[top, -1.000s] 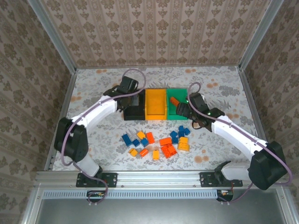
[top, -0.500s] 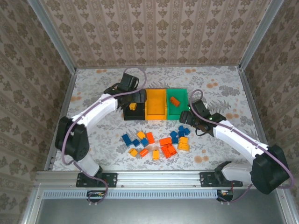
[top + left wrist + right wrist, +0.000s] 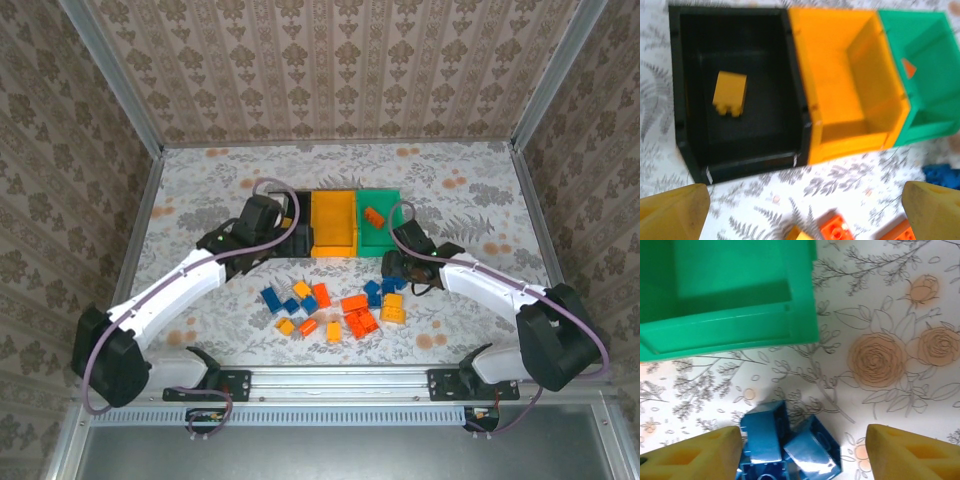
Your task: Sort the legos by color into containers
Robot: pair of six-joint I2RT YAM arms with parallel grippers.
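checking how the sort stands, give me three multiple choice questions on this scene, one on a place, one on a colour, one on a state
1. Which bin holds a yellow brick?
A) the green bin
B) the black bin
C) the yellow-orange bin

2. What colour are the bricks that the right gripper straddles?
A) yellow
B) orange-red
C) blue

3. How is the left gripper?
A) open, gripping nothing
B) shut on a brick
C) shut, empty

Answers:
1 B, the left wrist view shows it on the black floor.
2 C, blue ones lie between the pads in the right wrist view.
3 A, its pads stand wide apart.
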